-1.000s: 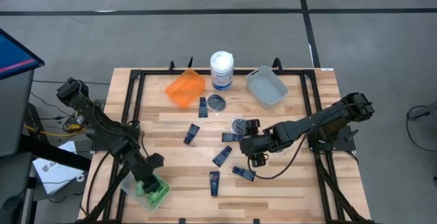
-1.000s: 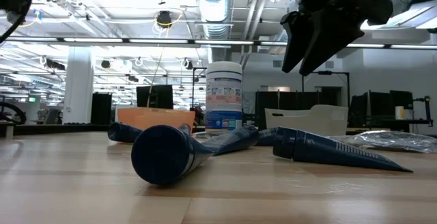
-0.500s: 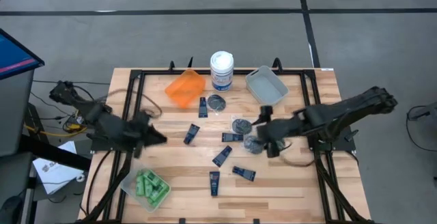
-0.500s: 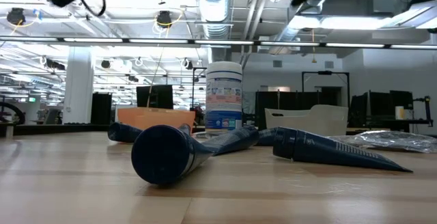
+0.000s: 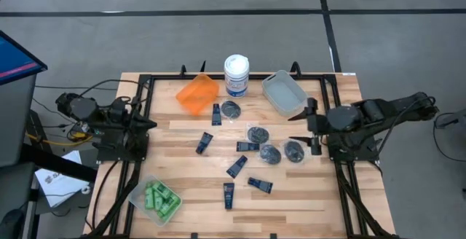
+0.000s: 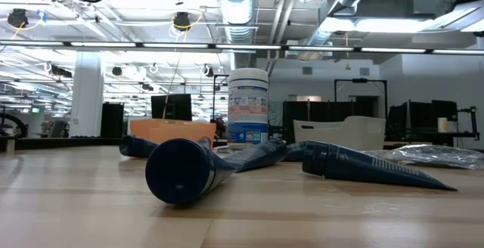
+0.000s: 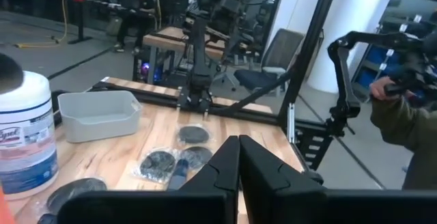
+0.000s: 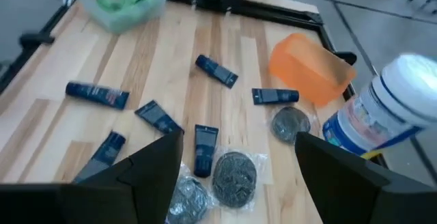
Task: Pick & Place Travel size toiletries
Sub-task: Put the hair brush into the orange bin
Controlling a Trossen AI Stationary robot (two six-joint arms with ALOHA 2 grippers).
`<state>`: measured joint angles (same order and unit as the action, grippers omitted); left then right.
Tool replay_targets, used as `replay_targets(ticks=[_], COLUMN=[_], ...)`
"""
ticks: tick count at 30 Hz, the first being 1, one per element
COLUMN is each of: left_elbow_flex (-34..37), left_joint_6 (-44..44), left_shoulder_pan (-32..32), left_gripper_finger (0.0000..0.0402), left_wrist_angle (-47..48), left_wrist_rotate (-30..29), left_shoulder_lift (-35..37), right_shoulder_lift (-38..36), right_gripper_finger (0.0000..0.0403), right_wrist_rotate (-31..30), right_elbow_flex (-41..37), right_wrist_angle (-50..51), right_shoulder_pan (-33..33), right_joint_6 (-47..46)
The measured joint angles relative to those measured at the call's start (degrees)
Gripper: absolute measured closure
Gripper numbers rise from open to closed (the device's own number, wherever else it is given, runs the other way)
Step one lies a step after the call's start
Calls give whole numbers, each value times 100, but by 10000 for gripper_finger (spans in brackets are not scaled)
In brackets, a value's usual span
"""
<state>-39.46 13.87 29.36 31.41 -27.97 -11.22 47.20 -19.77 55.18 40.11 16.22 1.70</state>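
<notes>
The travel size toiletries lie spread over the wooden table: several navy tubes [image 5: 237,166], [image 8: 96,94], [image 6: 181,171], and round dark pots [image 5: 257,134], [image 7: 159,161]. Green little bottles [image 5: 157,199] lie in a clear bin [image 5: 137,194] at the near left. My left gripper [image 5: 151,124], [image 7: 237,161] is shut on nothing, pointing level, high above the table's left edge. My right gripper [image 5: 306,124], [image 8: 239,136] hangs open and empty above the right side, just right of the pots. Neither gripper shows in the low view.
An orange bin [image 5: 197,93], a white tub with a blue label [image 5: 236,75] and a grey bin [image 5: 284,92] stand along the far edge. Black frame rails [image 5: 142,108] run along both sides. In the left wrist view, people show in the room beyond.
My left gripper has risen from the clear bin, drawn back toward the table's left edge, turned level and shut on nothing; the green bottles stay in the bin. My right gripper, still open, has risen and pulled back toward the right edge, away from the pots.
</notes>
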Motion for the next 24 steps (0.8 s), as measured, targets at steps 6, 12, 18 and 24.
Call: replay_targets(ticks=[6,12,18,24], left_elbow_flex=[0,0,0,0], left_joint_6=[-148,-288,-425,-456], left_shoulder_pan=[0,0,0,0], left_gripper_finger=[401,401,401,401], left_wrist_angle=[46,58,20,-30], left_wrist_rotate=[-115,-234,-284,-666], left_shoulder_lift=[-53,-270,-556,-948], right_shoulder_lift=[-1089,-1638,-2375,-3263], right_gripper_finger=[127,127,127,127], right_wrist_rotate=[-40,5,54,325], right_elbow_flex=[-1396,-2363,-3218,-3887], right_wrist_angle=[-1045,-1818,-2950,-3301], right_shoulder_pan=[-383,-496,-420,-415], right_joint_6=[-541,-661,-114,-165])
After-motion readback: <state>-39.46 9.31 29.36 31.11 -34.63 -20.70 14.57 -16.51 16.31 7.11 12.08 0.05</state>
